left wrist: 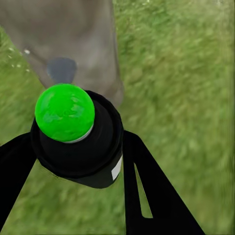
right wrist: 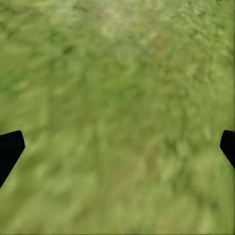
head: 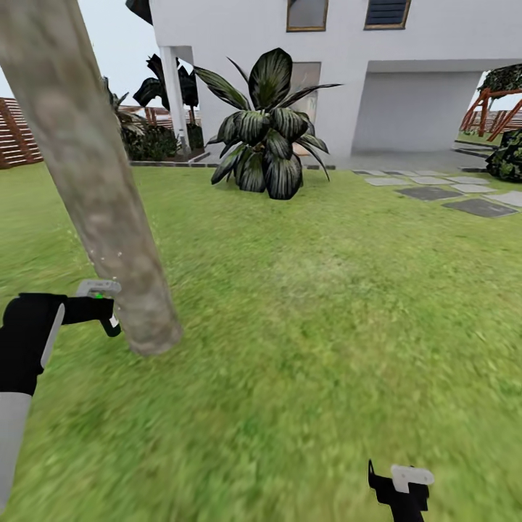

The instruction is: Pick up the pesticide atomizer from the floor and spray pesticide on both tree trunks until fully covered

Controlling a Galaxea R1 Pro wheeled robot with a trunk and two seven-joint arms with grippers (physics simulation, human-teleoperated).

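Left gripper (left wrist: 78, 161) is clamped on the pesticide atomizer (left wrist: 78, 142): black fingers (left wrist: 147, 191) sit tight on both sides of its black body, green cap (left wrist: 64, 112) facing the wrist camera. From the head camera my left arm (head: 29, 341) reaches in at lower left, atomizer (head: 101, 301) held right beside the base of the tree trunk (head: 87, 167), touching or nearly so, can't tell which. Trunk is smooth, mottled grey-tan, leaning, rooted in the lawn (head: 326, 326); in the left wrist view the trunk (left wrist: 73, 39) sits just past the cap, with a dark grey patch on the bark. A few pale specks show on the trunk above the atomizer. Right gripper (right wrist: 117, 142) is wide open and empty, fingertips (right wrist: 10, 149) at the frame edges, only grass between them; head view has it low at the right (head: 402, 489), well apart from the tree. Farther out: a broad-leaved dark plant (head: 268, 127), grey paving slabs (head: 449, 192), a white house (head: 362, 72), brown slat fence (head: 18, 134) at far left.
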